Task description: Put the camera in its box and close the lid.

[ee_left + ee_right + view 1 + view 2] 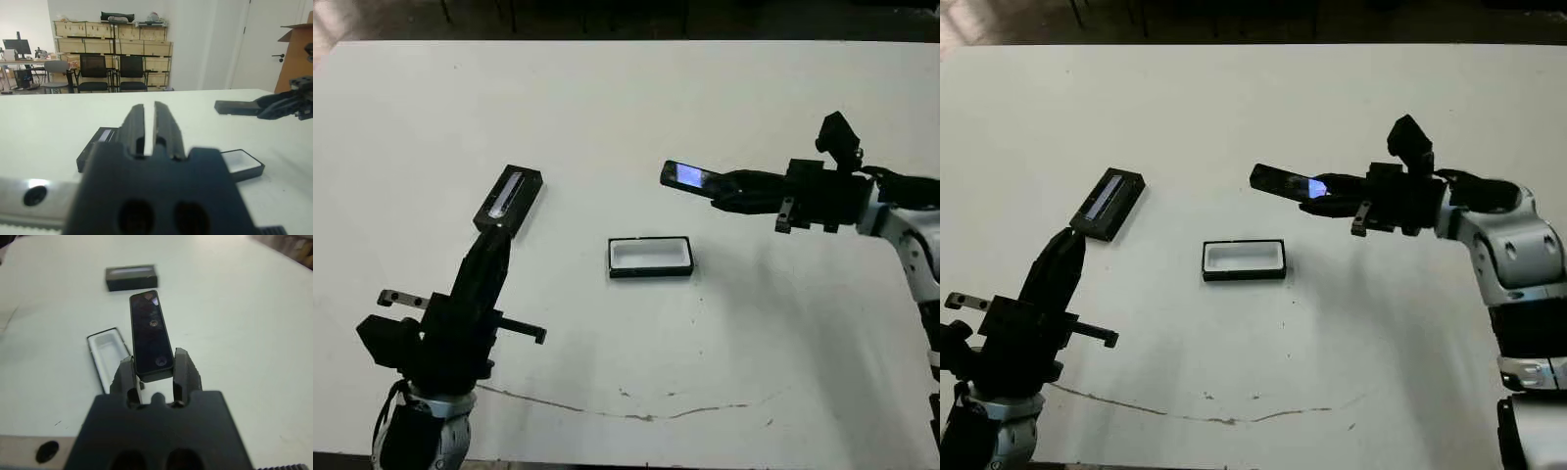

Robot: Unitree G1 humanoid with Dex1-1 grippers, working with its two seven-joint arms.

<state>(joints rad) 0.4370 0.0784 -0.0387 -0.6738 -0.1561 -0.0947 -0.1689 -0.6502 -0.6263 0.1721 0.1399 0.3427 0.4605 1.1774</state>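
My right gripper (717, 188) is shut on the camera (683, 176), a slim black bar with a bluish reflection on its glossy face. It holds the camera by one end, level above the table, beyond and to the right of the box (650, 257). The box is a shallow black tray with a white lining, standing open mid-table. The lid (509, 198), black with a silvery strip, lies to the left. My left gripper (496, 240) is shut and empty, its tips just short of the lid's near end. In the right wrist view the camera (150, 333) sits between both fingers (182, 369).
A thin dark crack (636, 413) runs across the white table (626, 108) near its front edge. In the left wrist view, chairs (105, 73) and stacked crates (112, 39) stand beyond the far edge of the table.
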